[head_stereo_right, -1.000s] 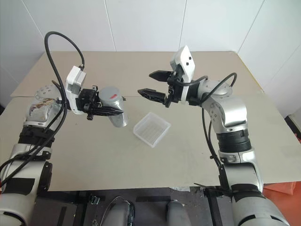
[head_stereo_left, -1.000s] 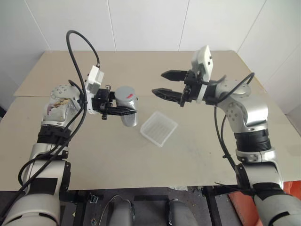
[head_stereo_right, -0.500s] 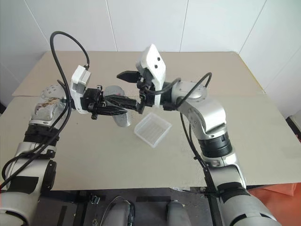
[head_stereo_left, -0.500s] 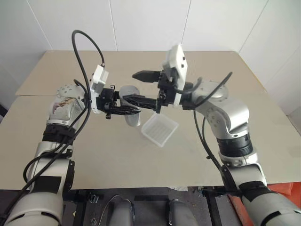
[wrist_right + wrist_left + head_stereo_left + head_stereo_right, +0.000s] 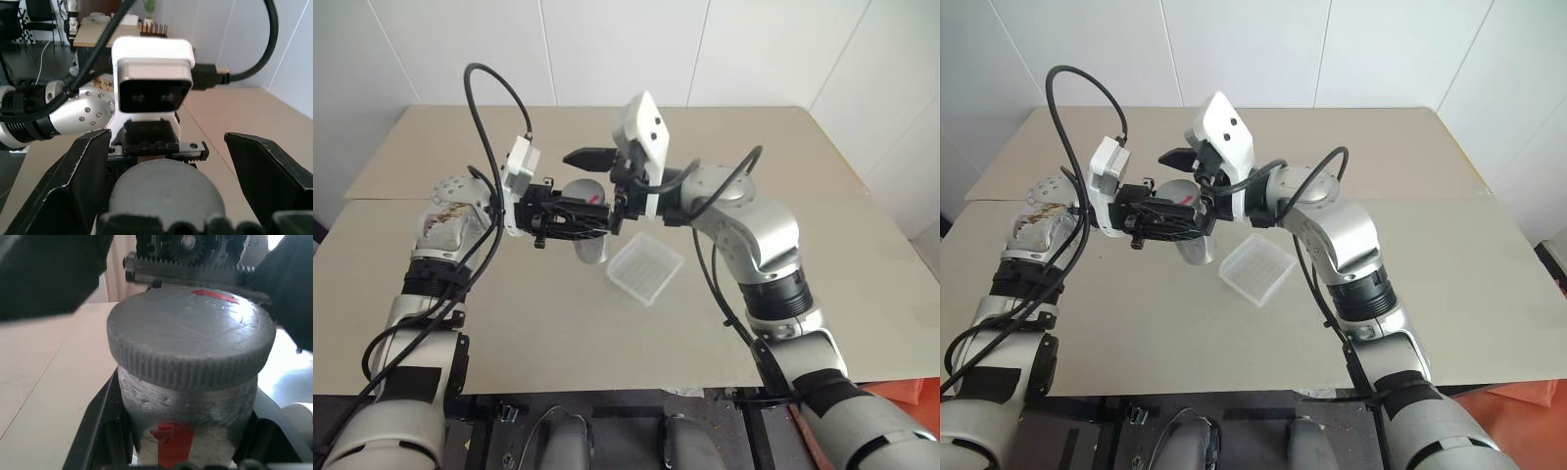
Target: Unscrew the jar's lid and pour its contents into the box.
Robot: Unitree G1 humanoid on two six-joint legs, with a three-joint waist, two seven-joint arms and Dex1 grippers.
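The left gripper (image 5: 186, 458) is clamped on the jar (image 5: 188, 431), held above the table (image 5: 509, 323) just beside the box (image 5: 646, 266). The right gripper (image 5: 168, 186) stands wide, one finger (image 5: 73, 186) each side of the lid (image 5: 190, 340), not visibly touching. The contents are hidden, and the jar's base is cut off in the wrist view.

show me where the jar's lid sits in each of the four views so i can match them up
Left eye view: the lid is left of centre, between the two grippers.
Right eye view: lid left of centre, above the box.
Left wrist view: lid mid-frame, capping the jar.
Right wrist view: lid low centre.
Shared landmark: the left gripper clamping the jar.
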